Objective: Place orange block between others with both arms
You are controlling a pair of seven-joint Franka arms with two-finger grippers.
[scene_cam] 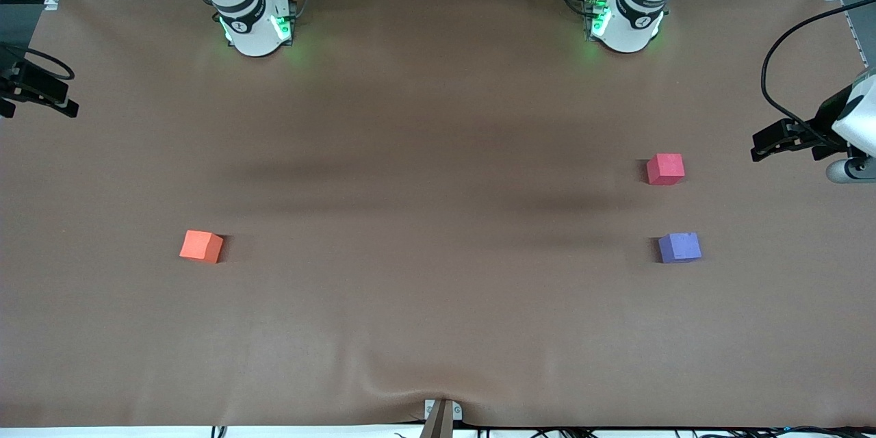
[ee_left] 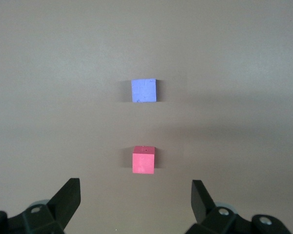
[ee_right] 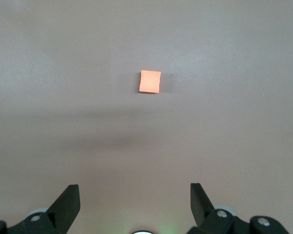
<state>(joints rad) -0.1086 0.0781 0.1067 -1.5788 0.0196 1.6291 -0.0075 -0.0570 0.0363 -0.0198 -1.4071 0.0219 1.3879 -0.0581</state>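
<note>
The orange block [scene_cam: 201,246] [ee_right: 150,81] lies alone on the brown table toward the right arm's end. Toward the left arm's end sit the others: a pinkish-red cube [scene_cam: 665,169] [ee_left: 143,160] and, nearer the front camera, a bluish-purple cube [scene_cam: 679,247] [ee_left: 144,90], with a bare gap between them. My left gripper [ee_left: 136,187] hangs open high over the table, near the red cube, holding nothing. My right gripper [ee_right: 135,192] is open and empty too, high over the table between its base and the orange block. Both hands show in the front view.
The arm bases [scene_cam: 253,27] [scene_cam: 626,20] glow green along the table's farthest edge. My black right gripper juts in at the right arm's end, and my left gripper and wrist with a cable [scene_cam: 814,137] at the left arm's end. The brown cover [scene_cam: 438,287] wrinkles near the front edge.
</note>
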